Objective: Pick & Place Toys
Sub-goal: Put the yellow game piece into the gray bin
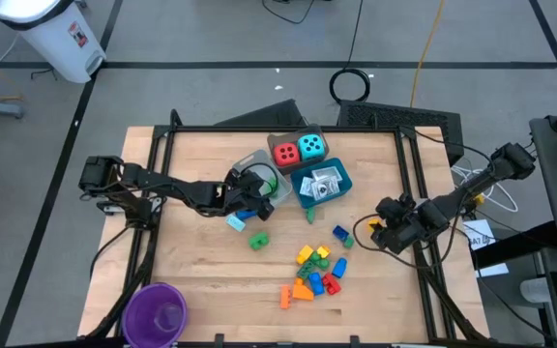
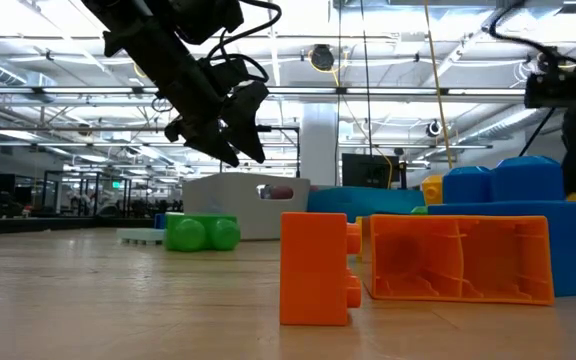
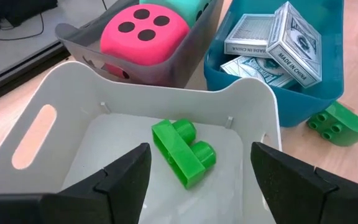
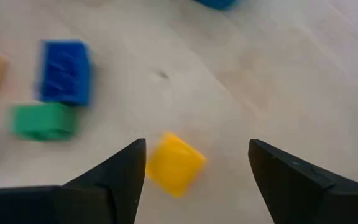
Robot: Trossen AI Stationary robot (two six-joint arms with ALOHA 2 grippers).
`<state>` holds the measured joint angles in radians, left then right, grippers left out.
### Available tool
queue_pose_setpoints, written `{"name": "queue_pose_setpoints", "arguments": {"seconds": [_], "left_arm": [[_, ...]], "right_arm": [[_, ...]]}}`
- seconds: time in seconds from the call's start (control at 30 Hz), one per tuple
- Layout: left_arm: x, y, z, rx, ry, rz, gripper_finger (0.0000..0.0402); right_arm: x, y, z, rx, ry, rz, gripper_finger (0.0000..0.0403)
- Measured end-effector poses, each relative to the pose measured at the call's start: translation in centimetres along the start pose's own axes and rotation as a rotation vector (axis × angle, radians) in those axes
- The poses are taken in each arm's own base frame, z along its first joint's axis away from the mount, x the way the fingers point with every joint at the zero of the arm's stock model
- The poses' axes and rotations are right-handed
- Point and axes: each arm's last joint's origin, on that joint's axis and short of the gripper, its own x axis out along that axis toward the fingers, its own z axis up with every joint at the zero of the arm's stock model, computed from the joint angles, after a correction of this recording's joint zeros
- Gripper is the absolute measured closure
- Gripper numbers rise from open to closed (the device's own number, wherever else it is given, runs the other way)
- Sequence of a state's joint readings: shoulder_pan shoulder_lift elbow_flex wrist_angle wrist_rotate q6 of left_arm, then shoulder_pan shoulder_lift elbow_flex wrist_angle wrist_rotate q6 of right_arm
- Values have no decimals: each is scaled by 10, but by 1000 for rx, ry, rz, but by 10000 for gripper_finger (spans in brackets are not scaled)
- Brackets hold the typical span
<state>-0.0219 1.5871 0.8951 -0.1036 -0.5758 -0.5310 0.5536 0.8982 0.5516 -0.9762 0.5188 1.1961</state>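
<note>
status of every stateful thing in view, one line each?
left gripper: open, empty, over clear tray.
right gripper: open, empty, above table.
clear tray: holds one green brick.
grey tray: holds both dice.
blue tray: holds white packets.
purple cup: upright.

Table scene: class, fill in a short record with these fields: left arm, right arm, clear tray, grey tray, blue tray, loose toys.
left arm: left gripper open over the clear tray
right arm: right gripper open, empty, above a yellow brick on the table's right side
clear tray: one green brick inside
grey tray: red die and cyan die
blue tray: white packets
loose toys: coloured bricks scattered on the table
</note>
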Motion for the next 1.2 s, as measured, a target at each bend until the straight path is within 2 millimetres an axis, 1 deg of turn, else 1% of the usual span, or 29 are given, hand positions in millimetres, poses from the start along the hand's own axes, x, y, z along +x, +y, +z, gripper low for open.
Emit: {"name": "queue_pose_setpoints", "arguments": {"seconds": [0.23,0.37,0.47,0.67,0.77,0.87,1.07,1.2], "left_arm": [[0,0,0,2,-1,0,121],[0,0,0,2,-1,0,121],[0,0,0,2,-1,0,121],[0,0,0,-12,-1,0,121],[0,0,0,-53,1,-5,121],[0,-2,1,-69,9,-51,121],[-2,-13,12,-93,-47,-237,121],[-7,-28,17,-62,-113,-410,121]], "right_arm": [[15,-7,-6,36,115,-15,151],[17,-8,-5,63,157,-8,168],[17,-9,-4,68,174,-5,196],[18,-6,-1,30,161,32,276],[19,2,4,-34,110,121,309],[17,14,13,-129,14,243,325],[6,38,34,-298,-266,472,313],[-4,49,46,-356,-438,560,313]]}}
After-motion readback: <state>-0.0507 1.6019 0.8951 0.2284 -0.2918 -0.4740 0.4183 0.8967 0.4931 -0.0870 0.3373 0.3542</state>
